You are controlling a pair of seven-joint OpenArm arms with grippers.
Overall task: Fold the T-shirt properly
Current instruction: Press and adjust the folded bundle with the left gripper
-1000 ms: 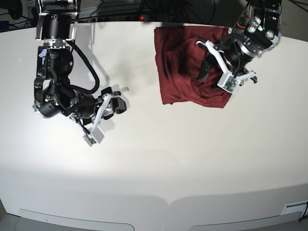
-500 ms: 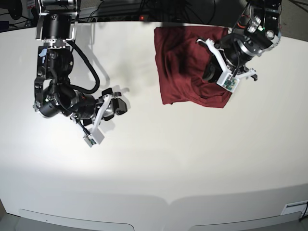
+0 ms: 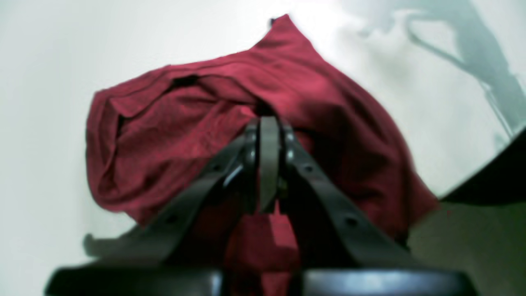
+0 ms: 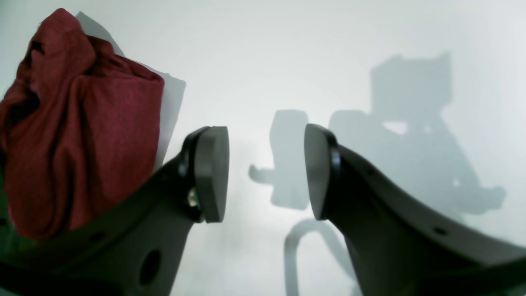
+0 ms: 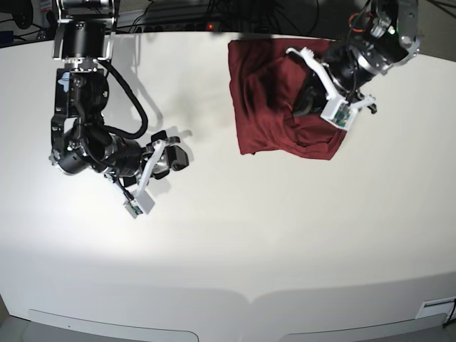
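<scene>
The dark red T-shirt (image 5: 260, 107) lies bunched in a rough rectangle at the table's far right. My left gripper (image 5: 299, 107) is over its middle, shut on a pinch of fabric. In the left wrist view the fingers meet at the left gripper (image 3: 269, 123), and the T-shirt (image 3: 164, 144) rises in wrinkled folds around the tips. My right gripper (image 5: 177, 151) hovers open over bare table to the left, well apart from the cloth. In the right wrist view the right gripper (image 4: 266, 172) holds nothing, with the T-shirt (image 4: 78, 135) off to its left.
The white table (image 5: 285, 235) stretches wide between the arms and toward its curved front edge. Cables and dark equipment (image 5: 178, 14) sit beyond the far edge. The T-shirt's far side lies close to that edge.
My left gripper has closed on the fabric in the middle of the T-shirt and drawn back a little toward the far edge, raising a fold. The right arm has not moved.
</scene>
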